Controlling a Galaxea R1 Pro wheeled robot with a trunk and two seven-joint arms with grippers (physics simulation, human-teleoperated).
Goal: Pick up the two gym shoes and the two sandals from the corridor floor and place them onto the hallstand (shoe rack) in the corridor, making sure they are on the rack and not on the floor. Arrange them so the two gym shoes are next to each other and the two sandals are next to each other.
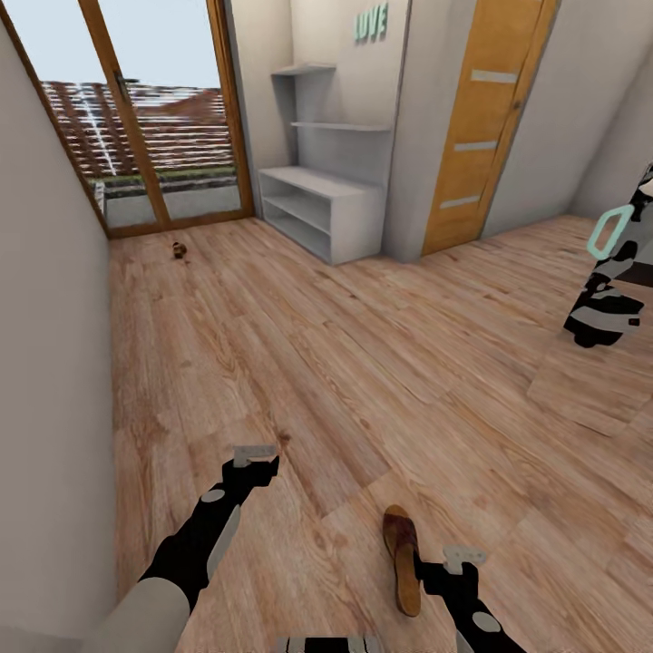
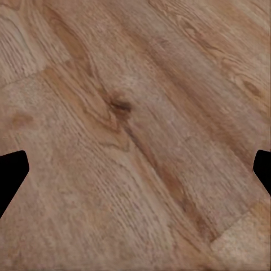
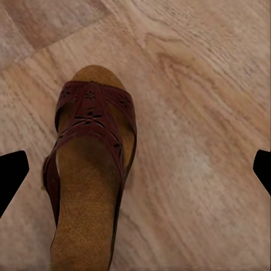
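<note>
Lying beside right gripper: sandal, floor.

Brown sandal flat on wood floor, strap up.

floor: open planks | obstacle: sandal beside right end effector

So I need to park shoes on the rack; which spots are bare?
The rack: its bench top, both lower shelves and both upper shelves look bare. The floor is open from the sandal by the right gripper to the rack.
</note>
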